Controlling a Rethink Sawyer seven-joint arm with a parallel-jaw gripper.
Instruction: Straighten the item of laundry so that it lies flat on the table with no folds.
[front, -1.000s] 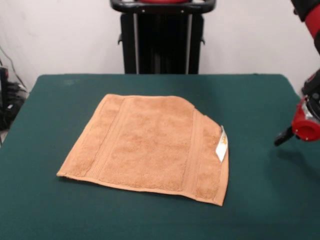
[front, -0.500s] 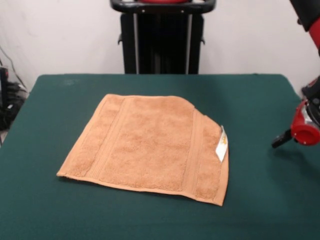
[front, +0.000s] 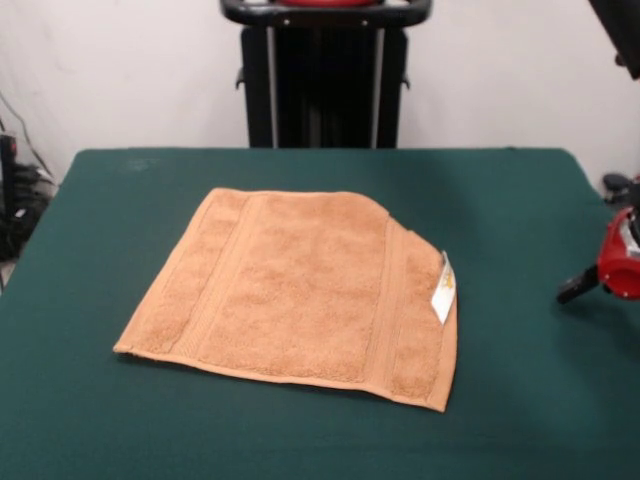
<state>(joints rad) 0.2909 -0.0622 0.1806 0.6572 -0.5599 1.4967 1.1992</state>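
Lying spread near the middle of the green table (front: 520, 200), the tan-orange towel (front: 300, 290) has its far right corner folded under, leaving a slanted edge, and a white tag (front: 444, 290) on its right side. Well apart, at the right edge, the gripper (front: 580, 286) shows; its opening cannot be told.

The arm (front: 622, 262) sits right at the picture's right edge, mostly cut off: only a red housing, a dark prong poking out and a black arm link above them show. That prong belongs to the tool, but whether the tool is parted or closed cannot be told. The counter (front: 520, 400) runs off the bottom edge, near corners out of frame. The print on the towel's white tag (front: 443, 289) is too small to read.
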